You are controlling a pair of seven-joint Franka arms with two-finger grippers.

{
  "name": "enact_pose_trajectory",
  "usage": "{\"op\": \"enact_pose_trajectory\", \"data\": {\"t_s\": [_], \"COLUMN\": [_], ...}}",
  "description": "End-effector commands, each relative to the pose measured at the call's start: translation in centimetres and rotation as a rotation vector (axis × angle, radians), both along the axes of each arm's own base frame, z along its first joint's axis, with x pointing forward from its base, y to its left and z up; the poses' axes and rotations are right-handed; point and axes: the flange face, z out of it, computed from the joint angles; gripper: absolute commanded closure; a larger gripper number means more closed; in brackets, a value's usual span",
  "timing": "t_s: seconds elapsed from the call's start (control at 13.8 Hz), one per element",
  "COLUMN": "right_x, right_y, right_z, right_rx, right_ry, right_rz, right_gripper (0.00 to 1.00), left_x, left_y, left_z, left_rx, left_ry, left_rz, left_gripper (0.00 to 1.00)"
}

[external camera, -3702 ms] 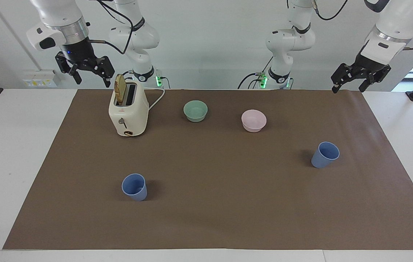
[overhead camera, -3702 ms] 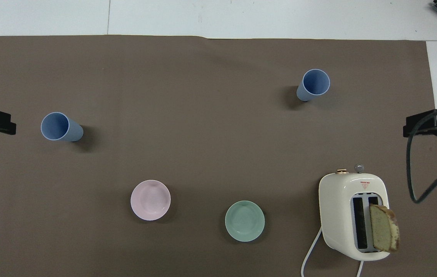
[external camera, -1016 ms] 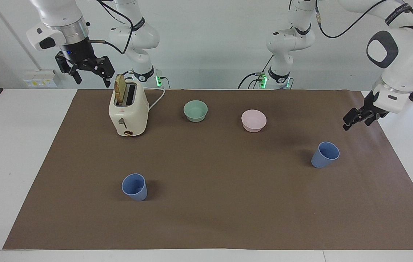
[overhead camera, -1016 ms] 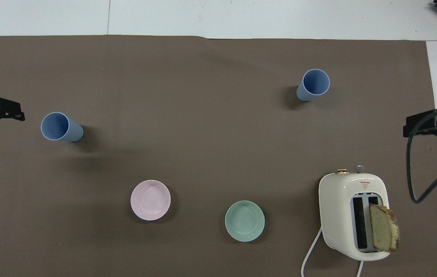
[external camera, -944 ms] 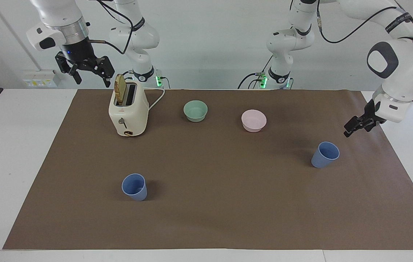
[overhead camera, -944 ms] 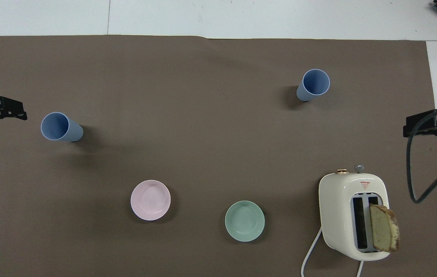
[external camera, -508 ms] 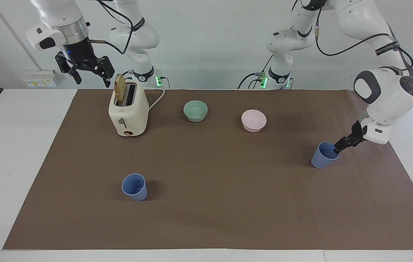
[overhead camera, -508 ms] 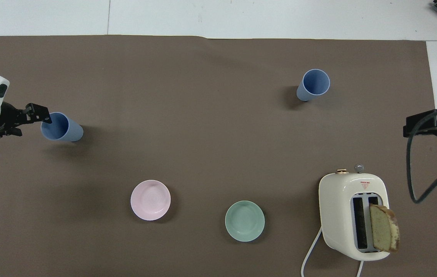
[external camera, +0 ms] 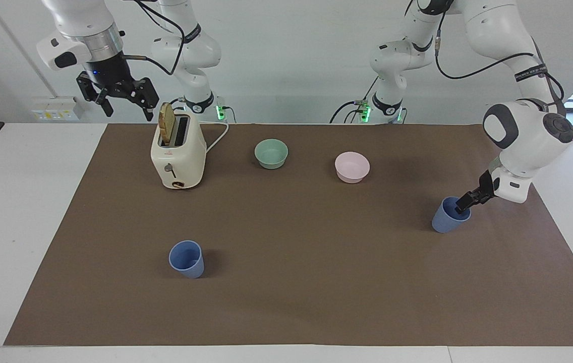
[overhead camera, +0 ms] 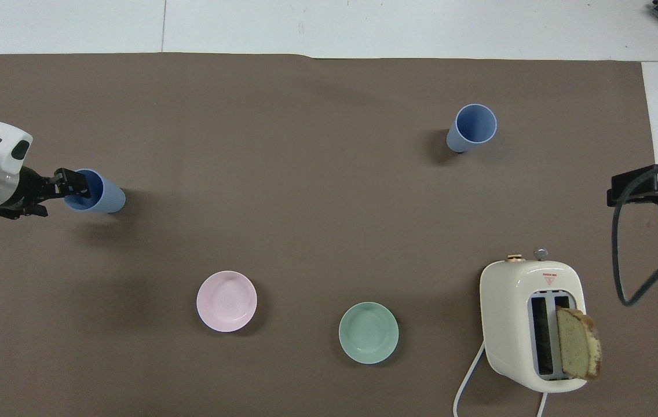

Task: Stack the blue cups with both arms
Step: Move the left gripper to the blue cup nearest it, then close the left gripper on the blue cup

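My left gripper (external camera: 463,205) reaches the rim of one blue cup (external camera: 447,217) at my left arm's end; I cannot tell its grip. My right gripper (external camera: 121,103) hangs spread above the toaster (external camera: 178,156), waiting. The other blue cup (external camera: 186,259) stands well apart, farther out.

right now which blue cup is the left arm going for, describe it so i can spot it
On the brown mat, look toward the left arm's end, past the pink bowl. The cup there has the left gripper at its rim; the other blue cup stands alone, farther from the robots.
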Motion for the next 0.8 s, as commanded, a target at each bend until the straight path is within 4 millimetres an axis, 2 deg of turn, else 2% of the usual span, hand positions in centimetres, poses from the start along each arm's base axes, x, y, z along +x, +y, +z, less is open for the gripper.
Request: {"op": "enact_pose_trajectory", "data": {"t_s": [0.0, 0.22, 0.44, 0.58, 0.73], "right_x": [-0.5, -0.5, -0.5, -0.5, -0.5], "right_y": [-0.5, -0.5, -0.5, -0.5, -0.5], "right_z": [0.2, 0.3, 0.3, 0.3, 0.3], "right_rx": [0.023, 0.023, 0.021, 0.023, 0.023], "right_ry": [0.004, 0.0, 0.001, 0.001, 0.001], "right_rz": [0.018, 0.016, 0.016, 0.016, 0.016], "right_gripper": [0.0, 0.0, 0.0, 0.0, 0.0], "left_x": [-0.8, -0.3, 0.7, 1.5, 2.3], "left_y": [-0.4, -0.4, -0.8, -1.6, -3.4], "left_z": [0.4, 0.8, 2.5, 4.8, 8.0], "left_rx": [-0.018, -0.049, -0.053, -0.056, -0.062], "left_ry": [-0.019, -0.034, -0.057, -0.065, -0.068], "left_rz": [0.018, 0.04, 0.036, 0.023, 0.008], "left_gripper": [1.0, 1.0, 1.0, 1.0, 1.0]}}
